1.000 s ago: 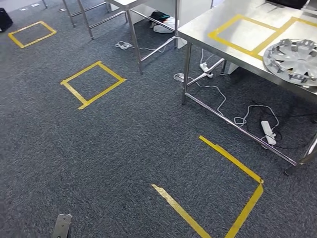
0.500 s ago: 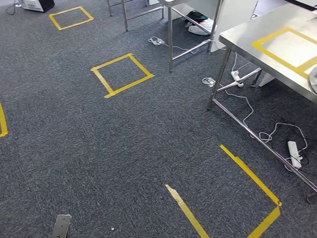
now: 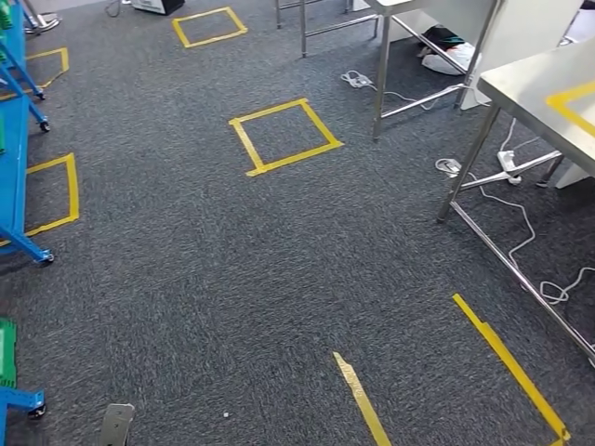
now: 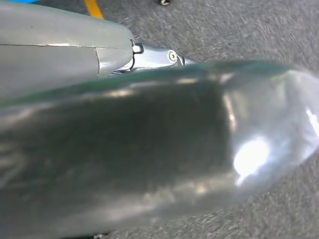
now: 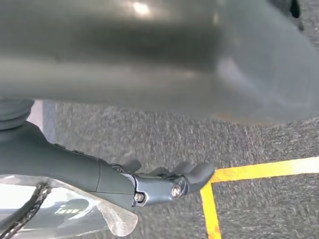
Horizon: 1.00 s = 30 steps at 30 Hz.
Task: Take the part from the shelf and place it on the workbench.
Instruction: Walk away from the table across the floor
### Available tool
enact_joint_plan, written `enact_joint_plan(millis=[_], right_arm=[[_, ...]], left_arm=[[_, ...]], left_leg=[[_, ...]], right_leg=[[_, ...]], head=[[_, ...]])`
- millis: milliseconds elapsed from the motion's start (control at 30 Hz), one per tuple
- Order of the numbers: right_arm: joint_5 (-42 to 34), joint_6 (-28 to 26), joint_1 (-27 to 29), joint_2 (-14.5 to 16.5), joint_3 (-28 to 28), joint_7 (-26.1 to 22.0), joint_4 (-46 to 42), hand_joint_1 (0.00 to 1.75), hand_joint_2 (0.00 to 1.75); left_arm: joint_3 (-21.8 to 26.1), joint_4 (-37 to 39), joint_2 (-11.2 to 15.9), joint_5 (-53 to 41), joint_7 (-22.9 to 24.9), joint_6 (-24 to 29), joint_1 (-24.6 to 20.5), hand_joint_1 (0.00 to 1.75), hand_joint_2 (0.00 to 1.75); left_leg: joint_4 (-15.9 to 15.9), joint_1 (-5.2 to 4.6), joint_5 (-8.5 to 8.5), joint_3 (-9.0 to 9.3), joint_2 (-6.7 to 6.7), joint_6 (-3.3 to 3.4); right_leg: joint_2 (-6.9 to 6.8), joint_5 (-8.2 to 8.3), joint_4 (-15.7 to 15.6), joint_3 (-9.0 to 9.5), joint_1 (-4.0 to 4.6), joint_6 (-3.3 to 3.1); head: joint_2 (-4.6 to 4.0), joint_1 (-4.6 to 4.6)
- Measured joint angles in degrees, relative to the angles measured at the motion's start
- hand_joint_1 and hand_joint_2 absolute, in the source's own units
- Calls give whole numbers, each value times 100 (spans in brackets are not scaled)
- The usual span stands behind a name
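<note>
a blue shelf [image 3: 14, 177] at the far left and a steel workbench [image 3: 540, 93] at right are seen from the head. the right hand [image 5: 165, 181] is seen empty with fingers extended over carpet; the left hand's [image 4: 158, 56] grasp cannot be told.

Floor: grey carpet [image 3: 210, 279] is carrying yellow tape squares [image 3: 285, 137] | white cables [image 3: 519, 232] are lying under my steel workbench [image 3: 540, 93] | blue shelf [image 3: 14, 186] is standing left.
</note>
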Motion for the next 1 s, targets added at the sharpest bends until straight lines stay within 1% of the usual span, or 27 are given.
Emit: enact_joint_plan(millis=[33,67,100,133,200,233,267,333,367,400,433,467,500,533,567,600,633,667,700,733,767,800,833,867,900,933,1000], right_arm=[[-1,0,-1,-1,8,1,6,0,0],[-1,0,-4,-1,15,0,10,0,0],[-1,0,-7,-1,18,-1,14,0,0],[-1,0,-9,-1,20,-1,15,0,0],[-1,0,-8,-1,24,-1,17,0,0],[-3,-2,-12,-1,27,-2,18,0,0],[-9,-6,-26,-2,36,-5,21,0,0],[-30,-18,-81,-3,62,-20,30,0,0],[-42,-23,-107,-4,77,-28,34,0,0],[-49,-26,-122,-5,92,-37,38,0,0],[-55,-28,-127,-9,104,-41,43,0,0],[-59,-28,-126,-13,120,-42,51,0,0],[-61,-28,-126,-18,136,-43,61,0,0],[-62,-28,-123,-23,150,-42,72,0,0],[-62,-29,-122,-25,164,-42,80,0,0],[-62,-30,-123,-26,175,-42,86,0,0],[-62,-30,-122,-28,184,-42,92,0,0],[-62,-31,-123,-30,192,-43,98,0,0],[-62,-31,-125,-31,200,-43,104,0,0],[-61,-31,-129,-32,207,-43,109,0,0],[-64,-31,-133,-32,212,-43,115,0,0],[-72,-31,-139,-36,217,-44,121,0,0],[-84,-31,-148,-40,220,-48,125,0,0],[-101,-31,-162,-44,226,-52,129,0,0],[-114,-31,-173,-47,233,-60,132,0,0],[-123,-31,-183,-47,240,-69,133,0,0],[-158,-36,-184,-48,269,-88,143,0,0]], left_arm=[[-1,3,-7,0,1,0,0,0,0],[-2,7,-11,0,1,0,7,0,0],[-3,10,-15,0,2,0,17,0,0],[-3,14,-15,0,1,0,24,0,0],[-3,16,-11,0,1,0,15,0,0],[-3,16,-10,-1,0,0,6,0,0],[-3,17,-9,-2,-1,2,2,0,0],[-4,26,0,-4,-4,6,12,0,0],[-4,31,3,-5,-5,8,20,0,0],[-4,35,3,-6,-7,9,22,0,0],[-3,38,1,-9,-8,9,13,0,0],[-3,39,-2,-11,-9,9,2,0,0],[-3,40,-4,-14,-9,9,-10,0,0],[-3,44,-6,-17,-9,9,-17,0,0],[-3,48,-8,-19,-9,9,-17,0,0],[-3,52,-10,-19,-9,8,-16,0,0],[-3,57,-14,-20,-9,8,-15,0,0],[-3,59,-19,-20,-9,8,-15,0,0],[-3,61,-23,-19,-9,8,-19,0,0],[-3,62,-27,-20,-10,9,-25,0,0],[-3,64,-28,-20,-11,9,-27,0,0],[-3,67,-31,-19,-12,9,-24,0,0],[-4,70,-33,-19,-15,9,-14,0,0],[-7,74,-36,-18,-17,9,2,0,0],[-9,77,-39,-17,-20,10,11,0,0],[-11,79,-38,-18,-25,13,7,0,0],[-12,80,-37,-16,-38,17,-22,0,0]], left_leg=[[282,12,-85,-136,40,-10],[381,21,-64,-183,62,-13],[246,24,66,-112,83,-6],[-86,21,265,61,139,13],[-847,-18,541,459,390,75],[-1079,-44,585,577,482,107],[-1176,-69,575,616,520,134],[-1214,-79,592,602,396,192],[-1243,-70,613,605,335,225],[-1273,-57,635,612,272,260],[-1299,-42,652,624,206,289],[-1304,-44,654,622,139,304],[-1303,-45,651,621,63,316],[-1301,-47,648,624,-16,321],[-1300,-48,643,631,-98,324],[-1296,-46,637,643,-184,321],[-1292,-41,628,660,-272,312],[-1283,-34,615,672,-356,296],[-1263,-34,597,673,-439,271],[-1242,-30,586,658,-513,242],[-1228,-23,586,631,-586,208],[-1222,-12,596,602,-659,172],[-1227,3,612,577,-730,137],[-1214,11,608,561,-727,107],[-1136,7,555,524,-620,82],[-950,-1,443,437,-449,59],[-257,0,95,104,-70,20]], right_leg=[[-87,-12,0,4,11,-7],[-170,-27,0,8,18,-8],[-247,-45,0,15,21,-2],[-324,-69,0,30,23,11],[-462,-132,3,82,37,64],[-527,-161,2,111,47,95],[-588,-179,-2,137,55,125],[-683,-198,-23,194,51,181],[-610,-232,0,200,40,207],[-461,-312,110,159,27,229],[-267,-451,359,27,15,245],[-77,-621,731,-165,10,252],[27,-779,1153,-397,9,257],[69,-873,1511,-615,9,261],[82,-850,1683,-757,9,264],[90,-704,1620,-789,8,266],[118,-468,1348,-714,3,267],[209,-212,951,-571,-9,268],[361,-42,571,-416,-26,268],[491,41,295,-289,-39,259],[584,49,148,-213,-44,242],[597,18,106,-178,-36,218],[530,21,85,-157,-30,183],[455,35,63,-139,-28,146],[378,46,36,-118,-29,107],[292,52,10,-97,-32,72],[101,33,-6,-66,-10,23]], head=[[0,1],[0,0],[0,-1],[0,-2],[0,-1],[0,3],[0,5],[0,5],[0,12],[0,22],[0,34],[0,48],[0,50],[0,51],[0,49],[0,50],[0,50],[0,52],[0,54],[0,51],[0,52],[0,50],[0,48],[0,48],[0,33],[0,19],[0,-6]])
